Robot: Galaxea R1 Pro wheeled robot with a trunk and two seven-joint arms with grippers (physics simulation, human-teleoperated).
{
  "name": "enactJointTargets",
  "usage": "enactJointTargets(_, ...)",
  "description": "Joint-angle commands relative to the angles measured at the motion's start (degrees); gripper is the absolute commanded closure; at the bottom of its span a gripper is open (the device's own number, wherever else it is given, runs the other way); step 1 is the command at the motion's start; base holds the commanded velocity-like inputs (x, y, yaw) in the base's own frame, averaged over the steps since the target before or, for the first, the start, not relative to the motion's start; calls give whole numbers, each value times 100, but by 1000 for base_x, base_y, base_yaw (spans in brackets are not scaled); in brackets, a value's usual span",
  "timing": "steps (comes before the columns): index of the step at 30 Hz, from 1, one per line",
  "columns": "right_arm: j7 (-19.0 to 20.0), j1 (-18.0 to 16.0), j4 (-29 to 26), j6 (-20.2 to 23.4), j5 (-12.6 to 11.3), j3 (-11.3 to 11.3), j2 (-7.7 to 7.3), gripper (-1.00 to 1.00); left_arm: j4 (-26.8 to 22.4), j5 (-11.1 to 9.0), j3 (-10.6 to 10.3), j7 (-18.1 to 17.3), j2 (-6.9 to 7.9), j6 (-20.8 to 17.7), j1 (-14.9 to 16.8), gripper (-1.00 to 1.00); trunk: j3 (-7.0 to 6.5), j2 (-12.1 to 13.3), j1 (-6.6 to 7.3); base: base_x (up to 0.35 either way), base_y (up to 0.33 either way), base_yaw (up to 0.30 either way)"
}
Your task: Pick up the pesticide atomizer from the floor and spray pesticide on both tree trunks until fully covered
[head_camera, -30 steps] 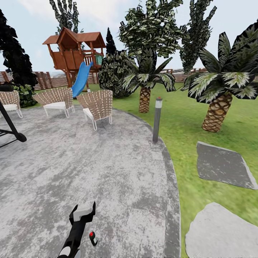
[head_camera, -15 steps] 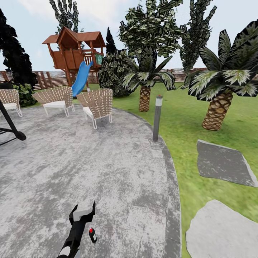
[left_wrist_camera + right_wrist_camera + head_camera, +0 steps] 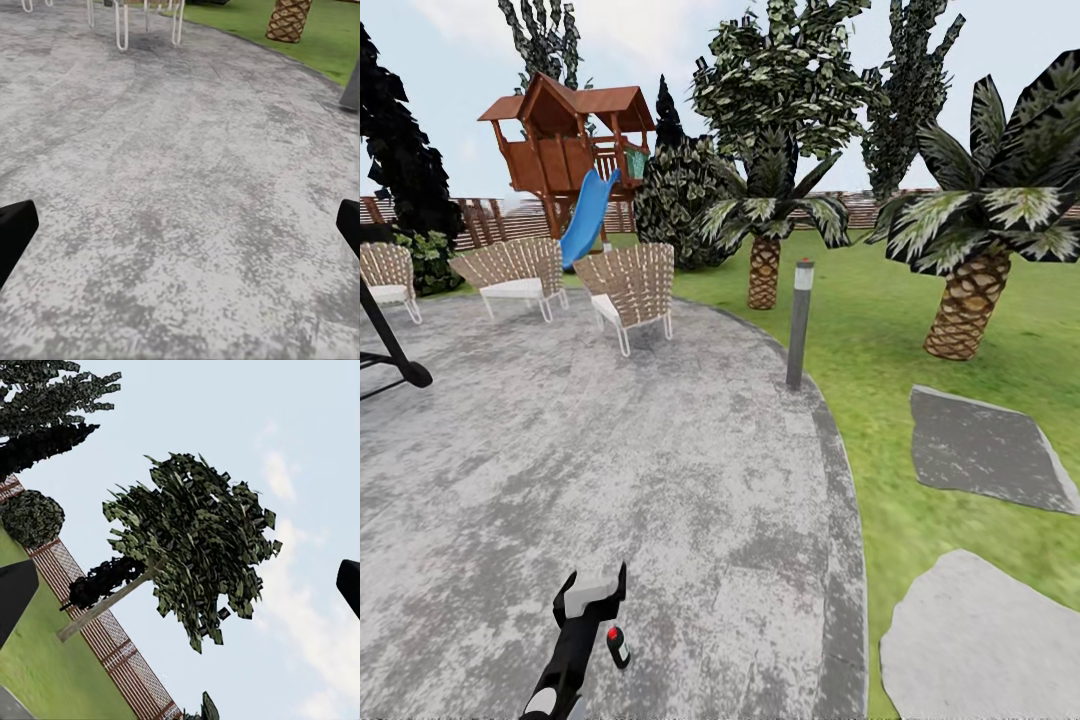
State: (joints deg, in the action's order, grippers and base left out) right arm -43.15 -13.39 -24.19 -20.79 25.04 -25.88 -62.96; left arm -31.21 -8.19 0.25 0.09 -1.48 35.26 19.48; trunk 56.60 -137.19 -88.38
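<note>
Two black fingertips spread wide frame your left pincer (image 3: 180, 225) over mottled grey paving, your right pincer (image 3: 180, 592) gapes wide toward one leafy tree (image 3: 199, 547), and the slim pesticide atomizer (image 3: 618, 646) stands beside your left arm (image 3: 575, 640).

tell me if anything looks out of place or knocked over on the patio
One thing: a small dark bottle-like item with a red top stands upright on the grey paving, beside the left tool. The wicker chairs stand upright.
</note>
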Motion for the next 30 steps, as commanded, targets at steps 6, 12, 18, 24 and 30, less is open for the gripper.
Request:
enactJointTargets(6, 0, -15, 44, -30, 45, -30, 3, -100, -1, -16, 2, 2, -2, 16, 3, -100, 113, -244, -131, 0, 0, 0)
enactJointTargets(12, -1, -15, 110, -38, 45, -31, 3, -100, 7, -10, 2, 0, -2, 16, 3, -100, 221, -485, -263, 0, 0, 0)
enactJointTargets(18, -1, -16, 120, -39, 45, -30, 3, -100, 9, -9, 8, 0, 4, 16, 3, -100, 341, -609, -337, 0, 0, 0)
enactJointTargets(24, 0, -17, 131, -39, 45, -26, 3, -100, 38, -7, 10, 0, 3, 16, 3, -100, 474, -617, -352, 0, 0, 0)
enactJointTargets(30, 0, -16, 133, -39, 45, -23, 3, -100, 49, -7, 10, 0, 5, 16, 3, -100, 607, -625, -368, 0, 0, 0)
